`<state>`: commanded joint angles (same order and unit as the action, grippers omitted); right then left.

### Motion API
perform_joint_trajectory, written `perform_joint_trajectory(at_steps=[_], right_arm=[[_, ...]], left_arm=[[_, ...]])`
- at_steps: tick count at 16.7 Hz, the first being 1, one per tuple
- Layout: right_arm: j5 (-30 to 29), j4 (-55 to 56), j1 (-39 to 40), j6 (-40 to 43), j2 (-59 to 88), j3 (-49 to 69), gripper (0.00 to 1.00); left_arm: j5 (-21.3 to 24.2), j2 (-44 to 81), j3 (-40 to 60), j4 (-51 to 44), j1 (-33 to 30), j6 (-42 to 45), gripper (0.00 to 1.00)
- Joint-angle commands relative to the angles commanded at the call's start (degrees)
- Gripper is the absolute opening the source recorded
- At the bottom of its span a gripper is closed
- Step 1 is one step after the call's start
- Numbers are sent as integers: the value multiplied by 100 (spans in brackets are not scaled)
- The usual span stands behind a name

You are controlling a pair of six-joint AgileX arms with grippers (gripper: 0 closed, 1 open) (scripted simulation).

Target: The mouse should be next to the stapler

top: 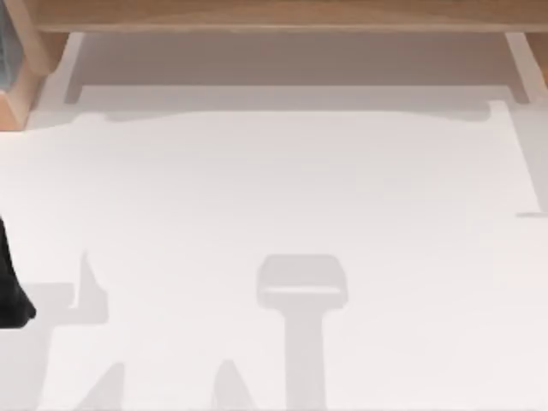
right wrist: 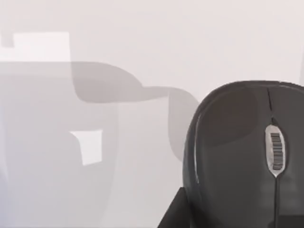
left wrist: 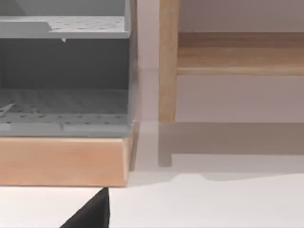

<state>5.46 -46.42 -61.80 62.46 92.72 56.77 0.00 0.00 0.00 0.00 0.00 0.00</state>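
A black mouse point(right wrist: 242, 156) with a silver scroll wheel sits close under the right wrist camera, over the white table point(right wrist: 142, 38). A dark piece of my right gripper point(right wrist: 173, 213) lies right against the mouse's side. The mouse is held in my right gripper. The stapler is out of view. My left arm point(top: 12, 282) shows as a black shape at the table's left edge in the top view, and a dark tip of my left gripper point(left wrist: 92, 213) hangs over the white table.
A wooden shelf unit point(left wrist: 61, 161) with grey perforated trays point(left wrist: 61, 109) stands at the table's back left. A wooden rail point(top: 274, 15) runs along the far edge. Grey arm shadows point(top: 301, 282) lie across the front of the table.
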Motion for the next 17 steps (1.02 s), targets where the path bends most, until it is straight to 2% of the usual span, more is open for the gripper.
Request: perform_joint_trajectory(at_steps=[14, 17], right_arm=[[-38, 97, -7, 2, 297, -279, 0], [-38, 97, -7, 2, 297, -279, 23]], left_arm=[[0, 0, 0, 0, 0, 0, 100], [0, 0, 0, 0, 0, 0, 100]])
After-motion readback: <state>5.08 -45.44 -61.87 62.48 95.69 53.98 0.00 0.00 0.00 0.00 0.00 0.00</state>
